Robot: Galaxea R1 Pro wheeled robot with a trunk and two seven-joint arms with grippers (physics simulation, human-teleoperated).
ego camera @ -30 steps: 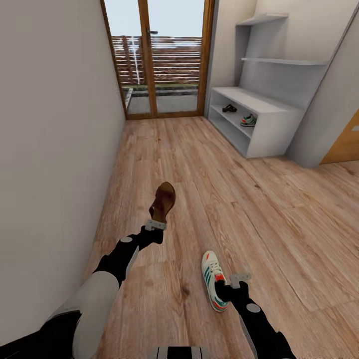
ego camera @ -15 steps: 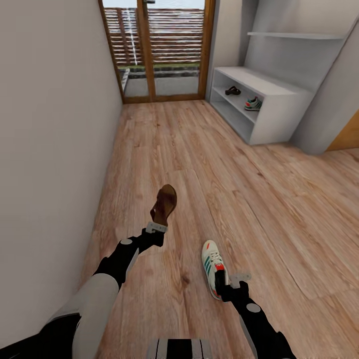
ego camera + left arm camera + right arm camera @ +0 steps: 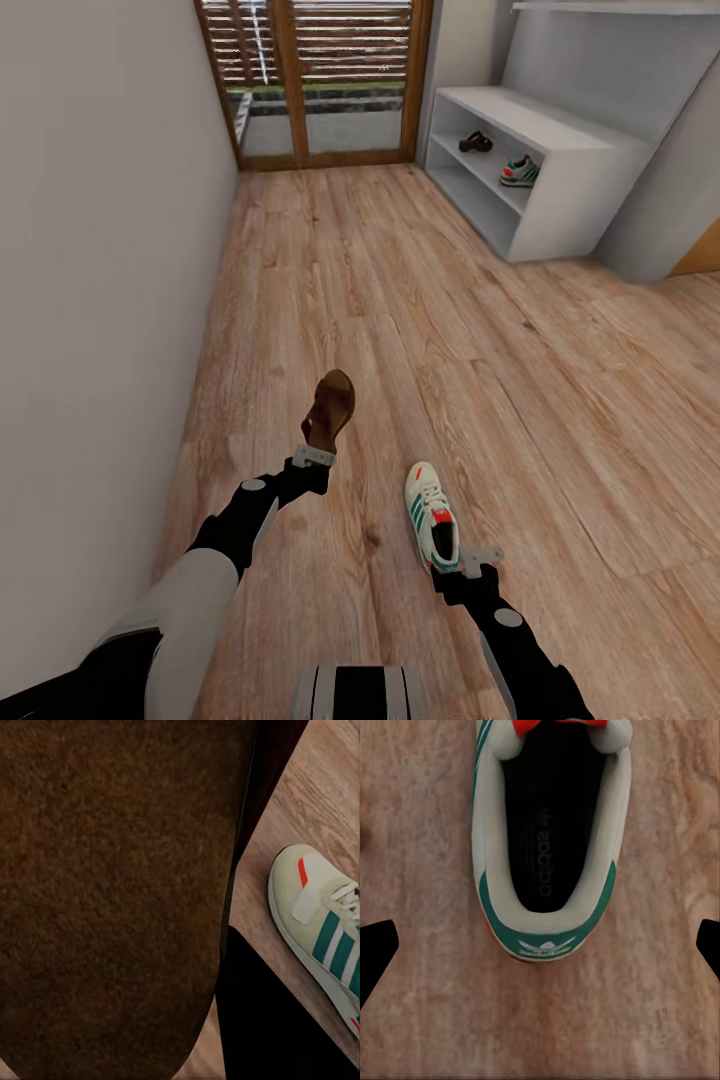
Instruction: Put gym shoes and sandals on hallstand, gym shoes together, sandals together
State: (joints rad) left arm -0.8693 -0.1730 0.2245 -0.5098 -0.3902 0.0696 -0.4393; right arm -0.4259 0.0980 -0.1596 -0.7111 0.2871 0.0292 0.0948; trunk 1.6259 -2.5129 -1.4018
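My left hand [image 3: 313, 455] is gripping a brown sandal [image 3: 329, 410] at its heel end, holding it clear of the corridor floor [image 3: 480, 380]. My right hand [image 3: 468, 562] is hovering w/ fingers spread wide, empty, just behind the heel of a gym shoe [image 3: 431, 514] lying on the floor. Far ahead at right, the hallstand [image 3: 560, 190] is carrying the 2nd sandal [image 3: 476, 142] & 2nd gym shoe [image 3: 520, 172] on its upper open shelf.

Brown sandal [image 3: 329, 410] raised upright, white green-striped gym shoe [image 3: 432, 513] flat on wood floor [image 3: 480, 340], another pair on hallstand [image 3: 560, 170] shelf.
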